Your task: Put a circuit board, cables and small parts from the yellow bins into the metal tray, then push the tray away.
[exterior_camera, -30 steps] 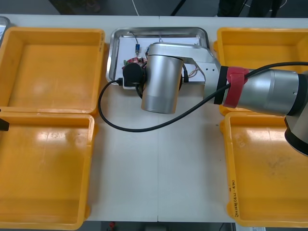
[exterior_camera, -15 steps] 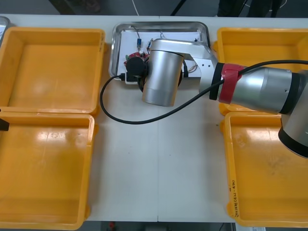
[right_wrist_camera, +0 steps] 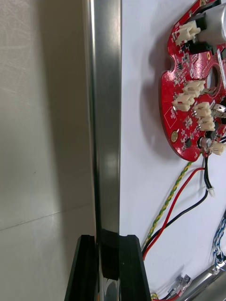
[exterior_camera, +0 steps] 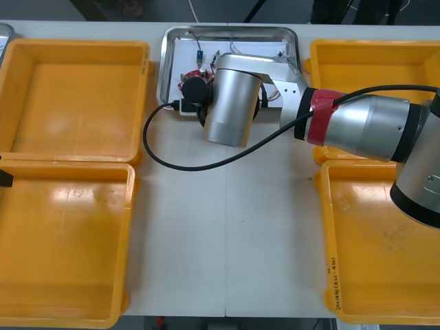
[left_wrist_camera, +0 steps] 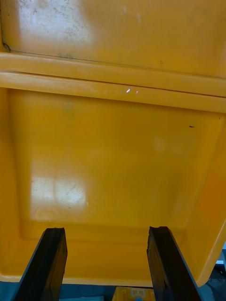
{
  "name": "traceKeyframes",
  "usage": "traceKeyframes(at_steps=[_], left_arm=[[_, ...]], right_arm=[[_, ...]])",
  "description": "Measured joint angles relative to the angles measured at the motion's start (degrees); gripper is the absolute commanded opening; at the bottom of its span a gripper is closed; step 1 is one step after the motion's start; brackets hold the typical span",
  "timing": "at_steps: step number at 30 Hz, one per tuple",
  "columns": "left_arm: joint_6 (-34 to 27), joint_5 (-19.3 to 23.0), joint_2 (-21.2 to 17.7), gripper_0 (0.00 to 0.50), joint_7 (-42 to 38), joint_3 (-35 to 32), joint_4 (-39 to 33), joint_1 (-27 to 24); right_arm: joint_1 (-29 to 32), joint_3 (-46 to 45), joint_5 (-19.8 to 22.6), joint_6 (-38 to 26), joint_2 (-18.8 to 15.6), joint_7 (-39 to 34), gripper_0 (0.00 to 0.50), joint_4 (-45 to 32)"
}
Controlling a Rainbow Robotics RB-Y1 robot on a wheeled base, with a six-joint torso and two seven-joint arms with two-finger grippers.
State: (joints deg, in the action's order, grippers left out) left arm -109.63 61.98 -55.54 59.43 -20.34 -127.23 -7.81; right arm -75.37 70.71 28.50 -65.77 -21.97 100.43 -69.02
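The metal tray [exterior_camera: 167, 69] lies at the table's far middle, white inside. My right gripper [right_wrist_camera: 108, 237] is shut on the tray's near rim [right_wrist_camera: 106, 117], one finger on each side of it. In the front view the right wrist [exterior_camera: 230, 106] covers that spot. Inside the tray lie a round red circuit board [right_wrist_camera: 193, 108], a red cable, a yellow and green cable [right_wrist_camera: 167, 211], a black cable [right_wrist_camera: 190, 207] and a blue and white cable [right_wrist_camera: 219, 240]. The circuit board [exterior_camera: 187, 77] peeks out beside the wrist. My left gripper [left_wrist_camera: 107, 230] hangs open over a yellow bin [left_wrist_camera: 113, 164].
Two yellow bins stand on the left [exterior_camera: 74, 96] [exterior_camera: 65, 240] and two on the right [exterior_camera: 375, 62] [exterior_camera: 381, 247]; what shows of them looks bare. The arm's own black cord [exterior_camera: 179, 163] loops over the table between the bins.
The tray has slid toward the table's far edge, with my right gripper on its near rim moving along with it. The left arm has not moved.
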Motion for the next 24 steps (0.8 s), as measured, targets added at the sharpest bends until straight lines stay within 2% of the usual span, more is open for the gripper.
traceKeyframes(at_steps=[12,13,14,15,17,18,19,20,24], left_arm=[[0.00,0.00,0.00,0.500,0.00,0.00,0.00,0.00],[0.00,0.00,0.00,0.500,0.00,0.00,0.00,0.00],[0.00,0.00,0.00,0.500,0.00,0.00,0.00,0.00],[0.00,0.00,0.00,0.500,0.00,0.00,0.00,0.00],[0.00,0.00,0.00,0.500,0.00,0.00,0.00,0.00],[0.00,0.00,0.00,0.500,0.00,0.00,0.00,0.00],[0.00,0.00,0.00,0.500,0.00,0.00,0.00,0.00],[0.00,0.00,0.00,0.500,0.00,0.00,0.00,0.00],[0.00,0.00,0.00,0.500,0.00,0.00,0.00,0.00]], right_arm=[[-0.05,1.35,-0.54,3.18,0.09,1.92,0.000,1.79],[-0.06,1.35,-0.54,3.18,0.11,1.92,0.027,1.88],[-0.06,1.35,-0.54,3.19,0.14,1.92,0.113,1.98],[-0.07,1.35,-0.54,3.19,0.18,1.92,0.159,2.08],[-0.07,1.35,-0.54,3.19,0.33,1.92,0.342,2.31],[-0.07,1.35,-0.54,3.19,0.39,1.92,0.403,2.43],[-0.08,1.35,-0.54,3.19,0.42,1.92,0.433,2.50],[-0.08,1.35,-0.54,3.19,0.43,1.92,0.493,2.51],[-0.10,1.35,-0.54,3.19,0.44,1.92,0.500,2.52]])
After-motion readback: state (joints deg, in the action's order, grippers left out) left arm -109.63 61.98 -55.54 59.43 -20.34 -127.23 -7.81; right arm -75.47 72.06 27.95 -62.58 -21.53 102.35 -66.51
